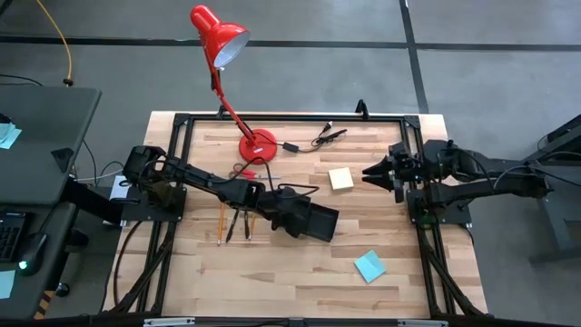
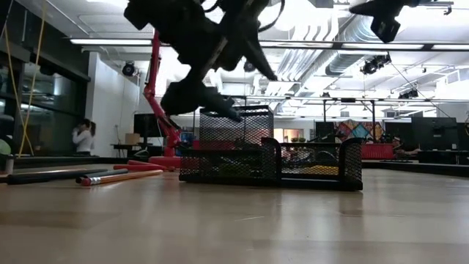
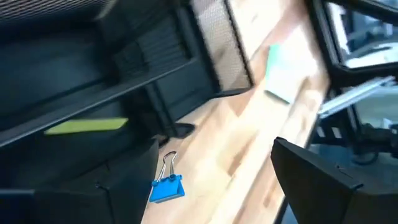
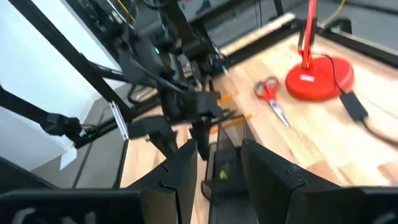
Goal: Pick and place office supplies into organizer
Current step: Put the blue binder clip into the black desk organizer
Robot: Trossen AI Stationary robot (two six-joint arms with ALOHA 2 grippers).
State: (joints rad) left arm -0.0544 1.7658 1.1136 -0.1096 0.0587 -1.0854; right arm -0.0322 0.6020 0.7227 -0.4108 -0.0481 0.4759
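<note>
The black mesh organizer point(image 1: 323, 223) stands mid-table, with a yellow-green item point(image 3: 87, 126) inside it. My left gripper point(image 3: 214, 155) hangs open just above the organizer's left end point(image 2: 245, 92). A blue binder clip point(image 3: 166, 185) is in the air at one of its fingers. Pencils and pens point(image 1: 233, 222) lie side by side left of the organizer. Red-handled scissors point(image 1: 243, 171) lie by the lamp base. A pale yellow pad point(image 1: 341, 178) and a teal pad point(image 1: 369, 266) lie flat on the table. My right gripper point(image 1: 370, 173) waits raised at the right, open and holding nothing point(image 4: 217, 155).
A red desk lamp point(image 1: 257, 145) stands at the far side, with a black cable and clips point(image 1: 320, 138) beside it. The black table frame point(image 1: 419, 218) runs along both sides. Bare wood lies between the organizer and the near edge.
</note>
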